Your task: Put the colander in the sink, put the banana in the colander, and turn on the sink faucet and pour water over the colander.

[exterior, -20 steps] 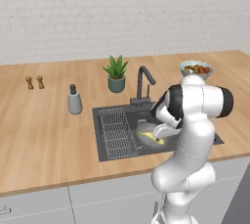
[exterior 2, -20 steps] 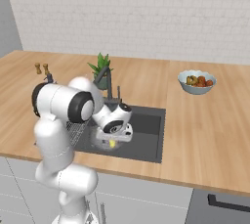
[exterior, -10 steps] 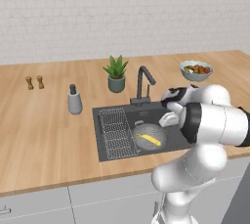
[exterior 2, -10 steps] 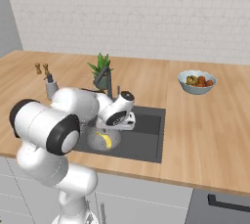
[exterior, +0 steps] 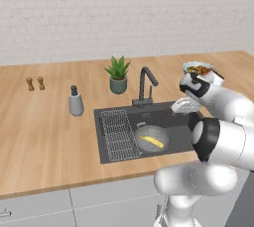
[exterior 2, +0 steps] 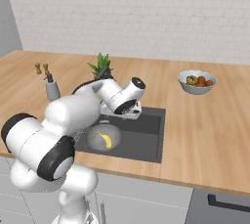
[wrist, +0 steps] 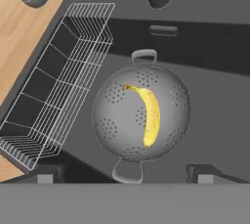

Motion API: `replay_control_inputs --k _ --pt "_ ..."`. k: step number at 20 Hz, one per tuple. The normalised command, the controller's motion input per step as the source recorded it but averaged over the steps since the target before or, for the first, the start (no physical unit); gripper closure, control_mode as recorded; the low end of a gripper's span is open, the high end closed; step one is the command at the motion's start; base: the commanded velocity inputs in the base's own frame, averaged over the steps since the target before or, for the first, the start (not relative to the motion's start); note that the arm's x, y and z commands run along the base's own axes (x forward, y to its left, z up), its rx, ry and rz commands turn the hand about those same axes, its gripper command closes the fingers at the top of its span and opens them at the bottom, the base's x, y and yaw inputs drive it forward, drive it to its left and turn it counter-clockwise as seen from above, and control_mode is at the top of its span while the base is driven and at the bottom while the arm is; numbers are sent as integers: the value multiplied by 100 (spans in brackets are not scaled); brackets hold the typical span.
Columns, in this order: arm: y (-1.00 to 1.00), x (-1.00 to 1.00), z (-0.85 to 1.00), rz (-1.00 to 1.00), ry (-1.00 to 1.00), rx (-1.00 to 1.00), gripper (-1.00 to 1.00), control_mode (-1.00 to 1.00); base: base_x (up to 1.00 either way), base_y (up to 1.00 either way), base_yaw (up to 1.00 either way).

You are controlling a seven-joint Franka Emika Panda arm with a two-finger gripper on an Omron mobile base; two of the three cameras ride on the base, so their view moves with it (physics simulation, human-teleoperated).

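my gripper (wrist: 122,175): spread wide, holding nothing, above the sink (wrist: 215,37) | colander (wrist: 110,120): on the sink floor beside the wire rack (wrist: 58,86) | banana (wrist: 150,113): lying inside the colander | faucet (exterior: 146,85): at the sink's back edge

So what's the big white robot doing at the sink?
The white robot arm is working over the dark grey rectangular sink. The round grey perforated metal colander sits inside it, beside a wire rack, with the small yellow banana lying in it. Its pincer is open, holding nothing. The tall dark faucet isn't running yet.
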Motion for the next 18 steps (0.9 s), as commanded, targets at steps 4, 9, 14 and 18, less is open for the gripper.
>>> replay_control_inputs --k 4,9,14,18 --pt "-5 0 32 0 0 24 -100 -100 0 0 0" --pt "0 23 2 0 -6 20 -100 -100 0 0 0" --pt "4 46 1 0 -11 14 -100 -100 0 0 0" --pt "8 31 12 0 -13 9 -100 -100 0 0 0"
